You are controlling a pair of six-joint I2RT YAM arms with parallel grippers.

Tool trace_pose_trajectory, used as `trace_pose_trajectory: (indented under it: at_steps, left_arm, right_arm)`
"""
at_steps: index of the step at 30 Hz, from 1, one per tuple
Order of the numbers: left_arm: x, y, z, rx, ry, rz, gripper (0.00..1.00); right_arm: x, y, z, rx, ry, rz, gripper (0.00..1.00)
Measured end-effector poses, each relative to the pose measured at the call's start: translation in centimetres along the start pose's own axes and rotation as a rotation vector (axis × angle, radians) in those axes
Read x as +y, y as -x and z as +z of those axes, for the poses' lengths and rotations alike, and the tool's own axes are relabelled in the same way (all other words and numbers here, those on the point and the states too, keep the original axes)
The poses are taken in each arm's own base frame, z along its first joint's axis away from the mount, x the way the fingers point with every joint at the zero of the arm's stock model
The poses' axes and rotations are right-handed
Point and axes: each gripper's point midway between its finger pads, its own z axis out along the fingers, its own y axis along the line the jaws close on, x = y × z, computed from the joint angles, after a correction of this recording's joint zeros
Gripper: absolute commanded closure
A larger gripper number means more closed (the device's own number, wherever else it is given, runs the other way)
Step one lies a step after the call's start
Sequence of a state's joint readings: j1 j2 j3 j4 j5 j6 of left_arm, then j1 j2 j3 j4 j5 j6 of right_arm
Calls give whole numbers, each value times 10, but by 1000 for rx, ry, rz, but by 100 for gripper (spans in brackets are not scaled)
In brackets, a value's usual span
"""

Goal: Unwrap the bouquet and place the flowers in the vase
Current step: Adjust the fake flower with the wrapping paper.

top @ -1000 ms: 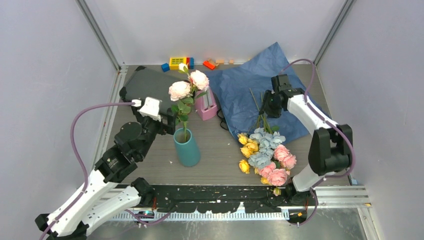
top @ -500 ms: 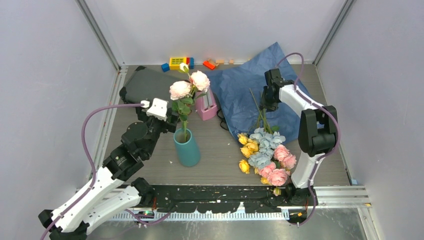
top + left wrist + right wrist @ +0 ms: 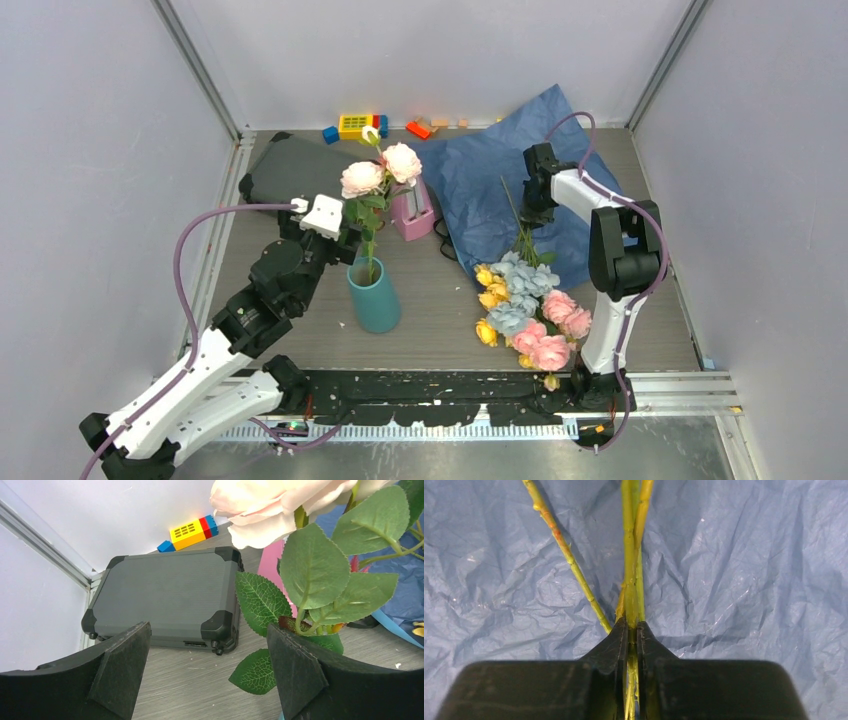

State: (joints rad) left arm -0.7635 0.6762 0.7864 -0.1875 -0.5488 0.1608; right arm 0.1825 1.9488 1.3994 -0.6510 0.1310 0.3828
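Observation:
The teal vase (image 3: 373, 296) stands left of centre and holds a leafy stem with two pink blooms (image 3: 363, 180). My left gripper (image 3: 348, 240) is open beside that stem; in the left wrist view its right finger (image 3: 300, 675) stands against the leaves (image 3: 312, 570), and nothing is gripped. The remaining flowers (image 3: 528, 305), pink, pale blue and yellow, lie on the table with their stems across the blue paper wrap (image 3: 480, 180). My right gripper (image 3: 527, 216) is shut on two green stems (image 3: 631, 555) of that bunch. A third stem (image 3: 569, 562) lies loose to the left.
A grey case (image 3: 290, 170) lies at the back left, behind the left gripper. The pink metronome (image 3: 412, 212) stands just behind the vase. Toy blocks (image 3: 358, 125) sit along the back wall. Metal rails edge the table.
My right gripper has shifted left over the paper and closed on the stems; the bunch slid slightly to the left. My left arm crept right, closer to the stem in the vase.

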Motion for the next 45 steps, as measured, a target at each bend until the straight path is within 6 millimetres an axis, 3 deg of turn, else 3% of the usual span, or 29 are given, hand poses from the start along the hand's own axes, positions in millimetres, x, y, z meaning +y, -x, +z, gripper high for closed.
trace_pose_trajectory:
  at_steps: [4,14,23,31,37,45]
  left_arm:
    - [0,1,0,-4,1,-2,12]
    - [0,1,0,-5,1,-3,12]
    - [2,4,-3,-16,3,-10,12]
    - [3,6,-4,-23,4,-19,12]
    - [4,7,-6,-28,5,-37,12]
    - [6,7,-8,-31,6,-46,12]
  right_arm:
    - [0,4,-2,-11,-1,-10,100]
    - [-9,6,-12,-18,-39,-29,100]
    - [-9,28,-58,-123,-12,-20,100]
    - [-8,32,-77,-153,10,-19,93]
    - [-3,24,-70,-122,44,-23,88]
    - [-5,-17,-35,7,44,-26,60]
